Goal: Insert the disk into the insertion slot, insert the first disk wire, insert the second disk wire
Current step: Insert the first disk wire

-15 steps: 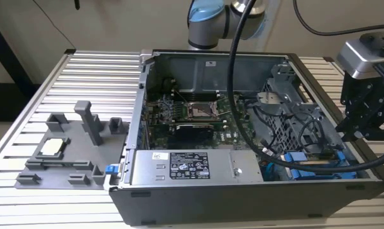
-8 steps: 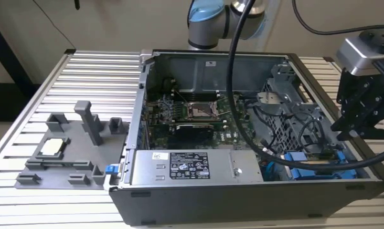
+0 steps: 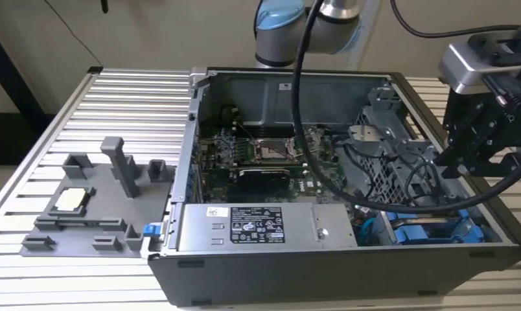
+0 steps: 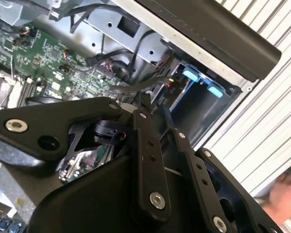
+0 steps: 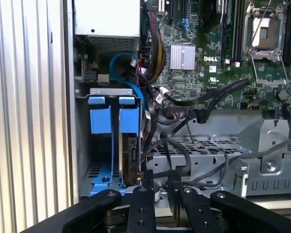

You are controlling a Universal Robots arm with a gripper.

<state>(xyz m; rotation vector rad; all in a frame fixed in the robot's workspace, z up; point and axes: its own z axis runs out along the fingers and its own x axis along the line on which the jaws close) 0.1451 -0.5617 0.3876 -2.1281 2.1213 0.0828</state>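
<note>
Disk (image 5: 131,158) location: you will find it standing on edge inside the insertion slot (image 5: 103,178), at a corner of the open computer case (image 3: 347,275). The blue tab of its carrier frame (image 5: 128,120) faces the camera in the first wrist view, and another blue tab (image 5: 99,120) sits just beside it.

In the exterior view, the insertion slot (image 3: 433,230) shows as blue parts toward the exterior view's right. It lies between the labelled power-supply box (image 3: 265,227) and the case wall, near the perforated metal cage (image 3: 390,162).

Gripper (image 3: 455,170) position: it hangs over that side of the case, above the cage and apart from the disk. In both wrist views the gripper (image 4: 154,104) (image 5: 159,177) points toward the slot area. It is partly open and not pinching anything.

Black cables (image 5: 184,145) run across the cage, just beside the disk. You cannot tell whether any is plugged into the disk.

The case stands on a slatted metal table (image 3: 113,103), with a grey fixture tray (image 3: 87,207) toward the exterior view's left.
</note>
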